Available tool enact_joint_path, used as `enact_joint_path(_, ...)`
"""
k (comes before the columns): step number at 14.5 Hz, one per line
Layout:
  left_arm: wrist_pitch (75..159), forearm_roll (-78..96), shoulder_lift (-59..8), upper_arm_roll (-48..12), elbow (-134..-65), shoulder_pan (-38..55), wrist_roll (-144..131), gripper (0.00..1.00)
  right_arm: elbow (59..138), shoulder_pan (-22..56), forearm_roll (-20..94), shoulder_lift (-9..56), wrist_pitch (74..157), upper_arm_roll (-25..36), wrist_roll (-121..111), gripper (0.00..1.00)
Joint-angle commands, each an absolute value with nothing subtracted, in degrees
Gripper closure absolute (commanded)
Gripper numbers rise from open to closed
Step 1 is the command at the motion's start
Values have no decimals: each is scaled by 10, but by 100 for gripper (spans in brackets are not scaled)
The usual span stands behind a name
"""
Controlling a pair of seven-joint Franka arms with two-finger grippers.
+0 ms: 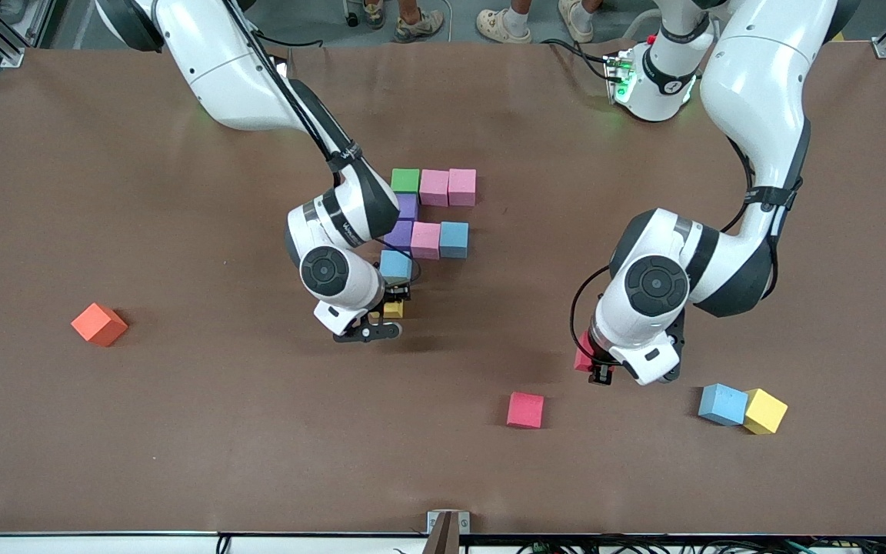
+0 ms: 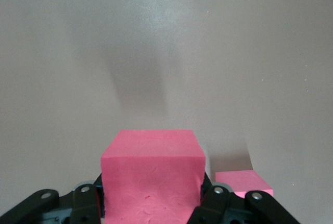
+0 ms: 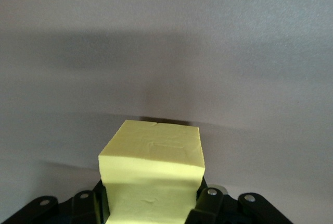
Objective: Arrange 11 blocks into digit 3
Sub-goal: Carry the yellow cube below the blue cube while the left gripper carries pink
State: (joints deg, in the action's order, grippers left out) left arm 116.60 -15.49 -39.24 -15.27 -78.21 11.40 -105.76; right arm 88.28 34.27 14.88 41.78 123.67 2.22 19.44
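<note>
While the right end effector [image 3: 151, 211] pinches a yellow cube [image 3: 152, 174] and the left end effector [image 2: 151, 211] a pink one [image 2: 151, 179], each looks light, squashy foam, best gripped mid-face at three and nine o'clock.

Front view: right arm's wrist covers only small part of purple cube [image 1: 407, 206] and of 2nd purple cube [image 1: 399, 235]. Yellow cube [image 1: 394, 309] in right gripper [image 1: 388, 308] mostly hidden. Red cube [image 1: 584, 352] under left gripper [image 1: 599, 368]: only a sliver shows. Both wrist views cut off held cubes' lower parts at frame edge.
</note>
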Motion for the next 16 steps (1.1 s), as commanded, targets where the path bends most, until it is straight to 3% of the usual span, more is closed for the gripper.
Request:
enact_joint_path(1,1165,-159,-387,-151,-785,115,-1053,94,891,353,163,413,1236,29,197,71)
enact_joint_path(16,1165,-147,-389,-156,-785,122,-1080,94,896,358,163,417,1237,27,203,70)
